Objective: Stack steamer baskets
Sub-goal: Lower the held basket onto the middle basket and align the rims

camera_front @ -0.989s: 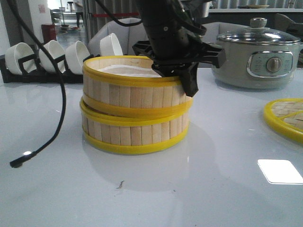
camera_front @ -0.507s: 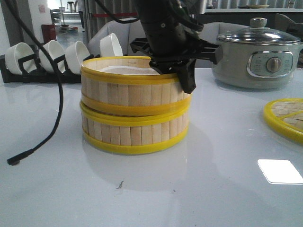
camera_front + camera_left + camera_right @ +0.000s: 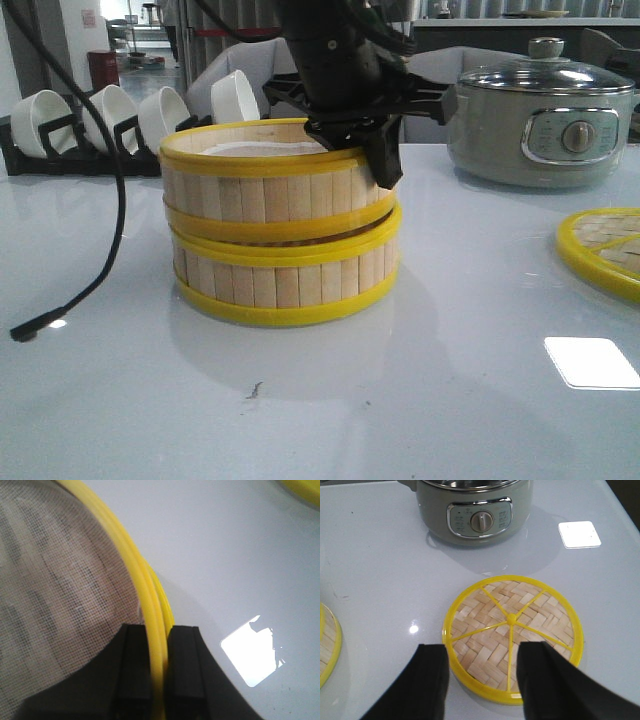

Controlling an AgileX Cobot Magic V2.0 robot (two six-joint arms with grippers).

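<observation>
On lower basket [image 3: 285, 280]: claw-held upper basket [image 3: 270, 190], tilted.

Kitchen-like setup: electric cooker [image 3: 545, 125], racked bowls [image 3: 100, 118], glossy table [image 3: 450, 400].

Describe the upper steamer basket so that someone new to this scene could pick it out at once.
Start at the grey electric pot at the back right of the white table, then look left to the stack of two bamboo-slat baskets. The upper steamer basket sits askew on the lower basket, pushed leftward. Only it has the left hand clamped on its yellow rim.
</observation>
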